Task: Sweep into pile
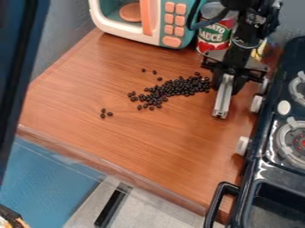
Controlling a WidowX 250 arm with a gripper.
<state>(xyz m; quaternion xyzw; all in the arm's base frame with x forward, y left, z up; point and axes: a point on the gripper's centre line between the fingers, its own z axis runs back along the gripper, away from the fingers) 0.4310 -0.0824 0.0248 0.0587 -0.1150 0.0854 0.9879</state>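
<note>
From my end I can read print on the can (212, 46): "SAUCE" in white capitals on the green part of its label (216, 32), and above that "MATO", the tail of a word whose start I can't make out.

brown wood-grain tabletop (113, 136), loose patch of small black beans (179, 87) with stray ones around it, 1 white-and-teal toy microwave (137, 33), 1 red-and-green labelled metal can (212, 38)
</note>
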